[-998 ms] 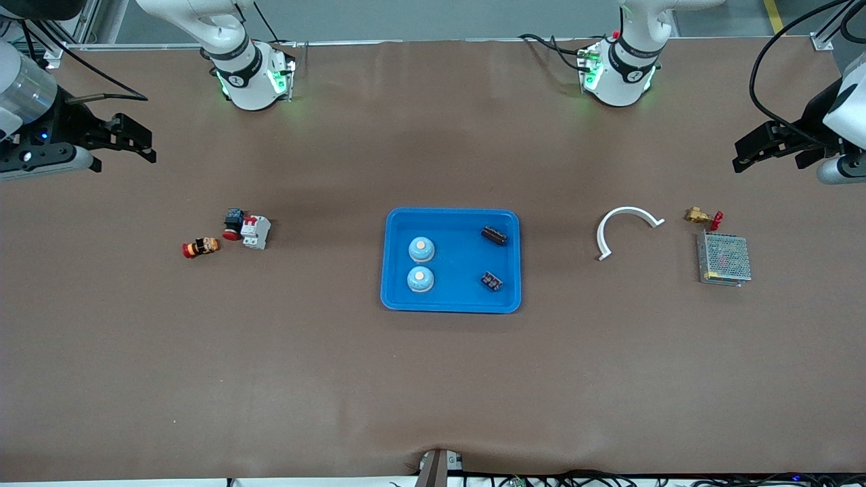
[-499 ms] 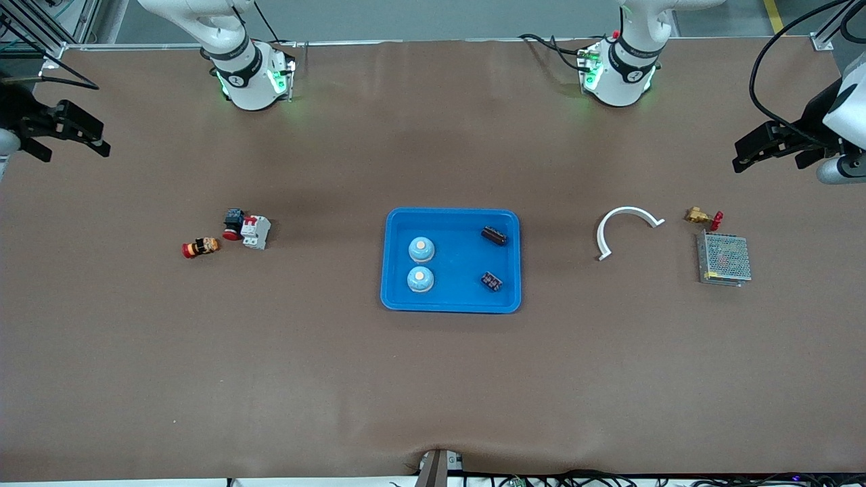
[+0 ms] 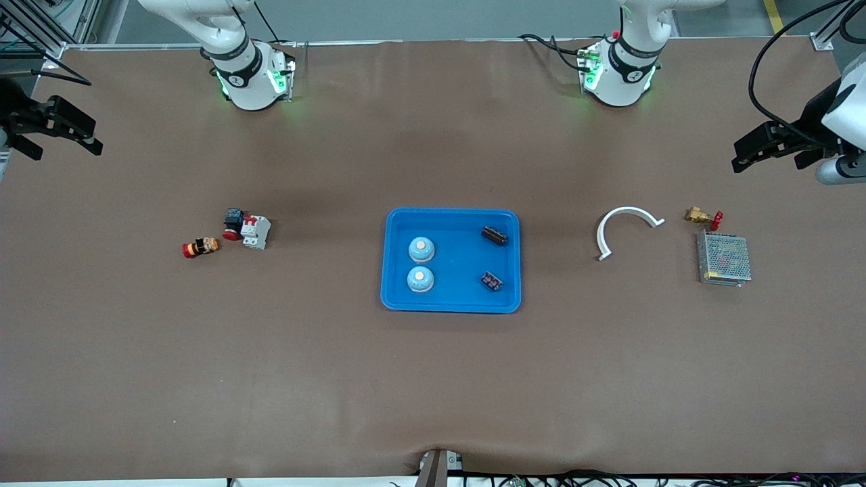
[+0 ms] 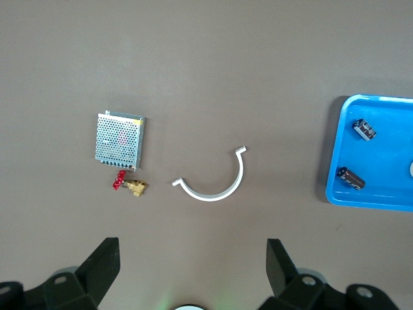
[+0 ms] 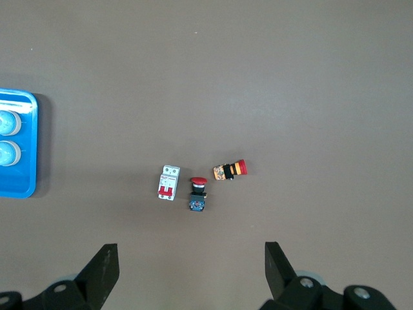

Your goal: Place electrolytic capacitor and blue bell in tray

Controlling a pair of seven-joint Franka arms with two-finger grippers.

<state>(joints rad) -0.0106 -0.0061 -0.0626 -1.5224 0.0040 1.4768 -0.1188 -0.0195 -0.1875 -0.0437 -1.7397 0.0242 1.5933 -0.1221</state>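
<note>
Tray (image 3: 452, 303) mid-table, two bells (image 3: 421, 249) and two capacitors (image 3: 494, 235) in it; bells toward right arm's end

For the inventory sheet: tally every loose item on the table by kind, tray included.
Blue bells: 2
Capacitors: 2
Tray: 1
Red push buttons: 2
Circuit breaker: 1
White curved clip: 1
Brass valve: 1
Mesh box: 1
Total: 11

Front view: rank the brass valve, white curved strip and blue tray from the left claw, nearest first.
From the left claw, open above the table's left-arm end:
1. brass valve, beside the mesh box.
2. white curved strip, between valve and tray.
3. blue tray, mid-table.
</note>
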